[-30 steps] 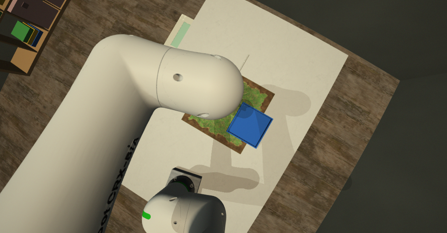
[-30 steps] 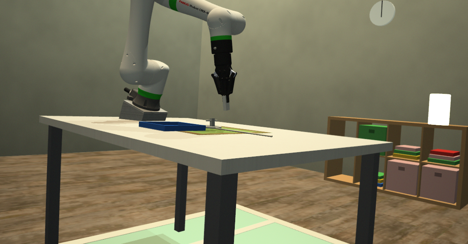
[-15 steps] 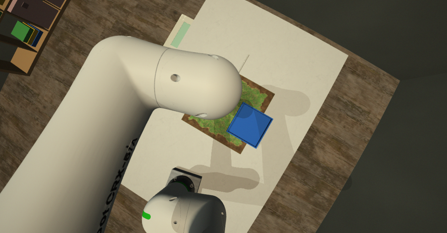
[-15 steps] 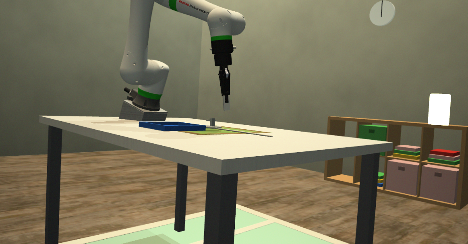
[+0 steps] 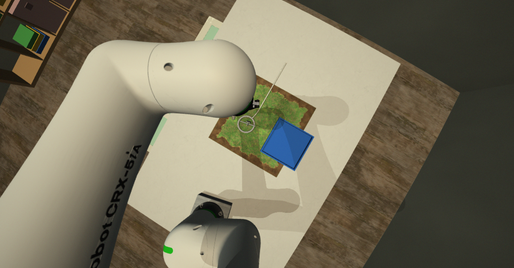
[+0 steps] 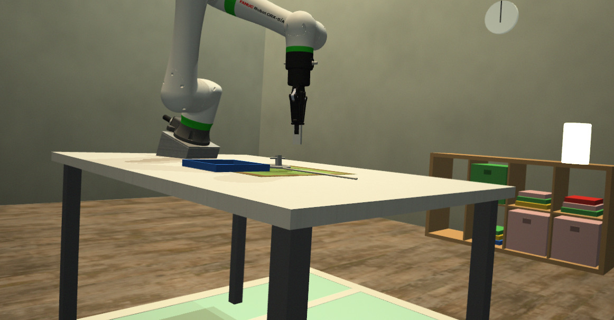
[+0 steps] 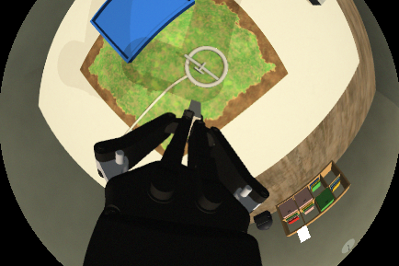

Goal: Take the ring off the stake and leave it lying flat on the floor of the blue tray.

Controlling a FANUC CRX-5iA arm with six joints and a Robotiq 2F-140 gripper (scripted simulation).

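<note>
A pale grey ring point(image 5: 246, 124) sits around a short stake point(image 6: 278, 159) on a green grassy mat point(image 5: 284, 104); it also shows in the wrist view point(image 7: 206, 67). The blue tray point(image 5: 286, 143) point(image 7: 142, 15) lies flat right next to the ring, on the mat's edge, and looks empty. My gripper point(image 6: 297, 139) hangs well above the table, a little to the side of the stake. Its fingers point(image 7: 192, 111) are shut with nothing between them. In the overhead view the arm hides most of the gripper.
A long thin grey rod point(image 5: 272, 84) lies on the mat from the stake's base out over the table top point(image 6: 322, 173). The robot base point(image 6: 187, 146) stands at the table's far edge. A shelf with boxes point(image 6: 519, 208) stands on the floor to the right.
</note>
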